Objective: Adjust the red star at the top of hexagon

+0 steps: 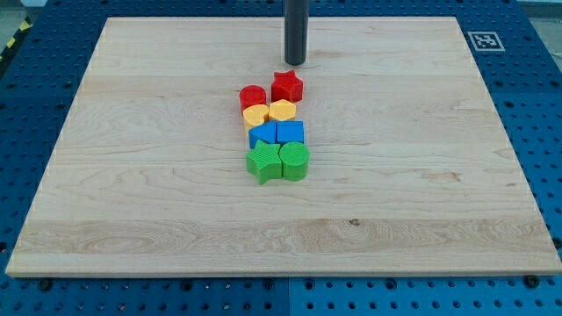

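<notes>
Camera view, the only one:

- A big wooden board [132, 193] lies on a blue table [544, 132] full of little holes.
- My tip [295, 63] is the bottom end of a dark rod that comes down from the far edge of the view. It has no jaws at all, so it holds nothing.
- My tip sits on the far side of the blocks, just beyond the red star [287, 86]. There is a small gap between them, so they are not touching.
- The red star is the farthest block on the right side of the group. It sits right behind the yellow hexagon [282, 111], with a small gap between them.
- A red round block [252, 96] is to the left of the star, a bit nearer to us.
- A yellow block [255, 114] sits left of the hexagon. I cannot tell its shape for sure.
- Next come two blue blocks, side by side. The right one is a blue cube [291, 132]. The left blue block [262, 136] has a shape I cannot make out.
- Nearest to us are a green star [262, 161] on the left and a green round block [295, 161] on the right.
- All the blocks make two short rows, packed close in the middle of the board.
- A small black and white tag [485, 40] is at the far right corner of the board.
</notes>
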`<state>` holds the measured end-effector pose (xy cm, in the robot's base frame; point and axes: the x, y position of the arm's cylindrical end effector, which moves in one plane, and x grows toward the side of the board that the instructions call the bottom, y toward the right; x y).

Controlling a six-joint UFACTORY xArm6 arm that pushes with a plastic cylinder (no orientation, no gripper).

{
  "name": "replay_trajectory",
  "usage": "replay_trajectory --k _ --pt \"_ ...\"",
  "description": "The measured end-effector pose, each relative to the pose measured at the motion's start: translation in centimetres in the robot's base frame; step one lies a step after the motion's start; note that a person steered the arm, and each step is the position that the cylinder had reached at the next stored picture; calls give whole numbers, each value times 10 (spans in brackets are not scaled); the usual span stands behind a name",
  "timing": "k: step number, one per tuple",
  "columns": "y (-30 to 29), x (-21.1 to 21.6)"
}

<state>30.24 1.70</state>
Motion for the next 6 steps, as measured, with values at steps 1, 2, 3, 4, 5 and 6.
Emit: replay_trajectory --k 1,2,3,4,5,6 --pt "0 27" --pt "0 35" --pt "0 50" --pt "0 50" --pt "0 50" --pt "0 50"
